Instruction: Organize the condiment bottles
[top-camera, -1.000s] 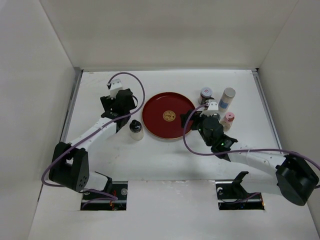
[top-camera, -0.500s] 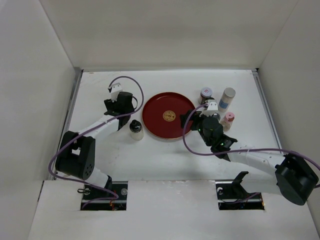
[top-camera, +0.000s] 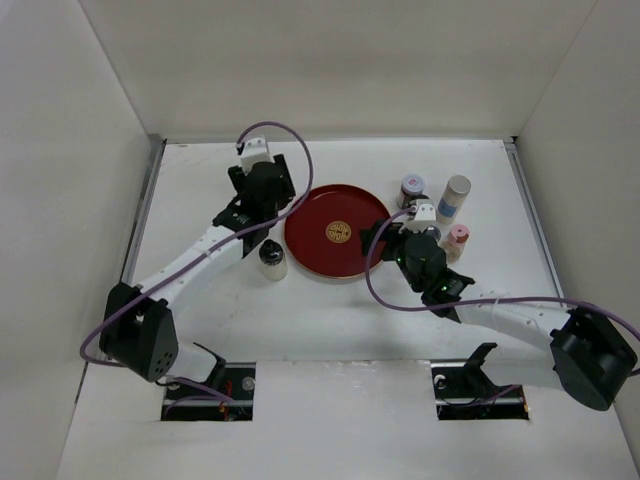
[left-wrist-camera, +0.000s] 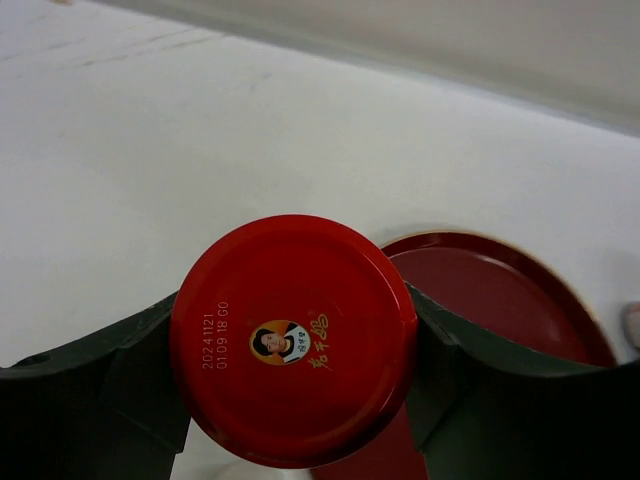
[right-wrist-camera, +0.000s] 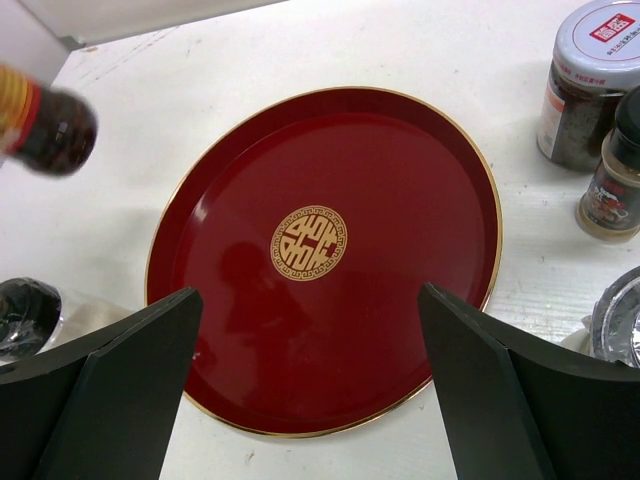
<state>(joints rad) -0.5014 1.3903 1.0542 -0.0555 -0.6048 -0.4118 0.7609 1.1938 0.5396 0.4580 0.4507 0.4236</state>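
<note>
My left gripper (top-camera: 266, 192) is shut on a red-capped jar (left-wrist-camera: 293, 340) and holds it above the table, just left of the round red tray (top-camera: 310, 215). The jar shows dark and blurred in the right wrist view (right-wrist-camera: 45, 125). My right gripper (right-wrist-camera: 310, 300) is open and empty over the tray's near right part (top-camera: 380, 238). A black-capped bottle (top-camera: 271, 258) stands left of the tray. A grey-capped jar (top-camera: 411, 188), a tall white shaker (top-camera: 455, 198) and a pink-capped bottle (top-camera: 458, 238) stand right of it. A small black-capped shaker (right-wrist-camera: 615, 195) and a silver cap (right-wrist-camera: 620, 315) show near the grey-capped jar (right-wrist-camera: 595, 80).
The tray (right-wrist-camera: 400, 180) holds nothing and has a gold emblem (right-wrist-camera: 309, 243) at its middle. White walls close the table on the left, back and right. The right arm lies along the near right of the table.
My left gripper has moved back and to the right, toward the tray's left rim, with the red-capped jar. The right arm has not moved.
</note>
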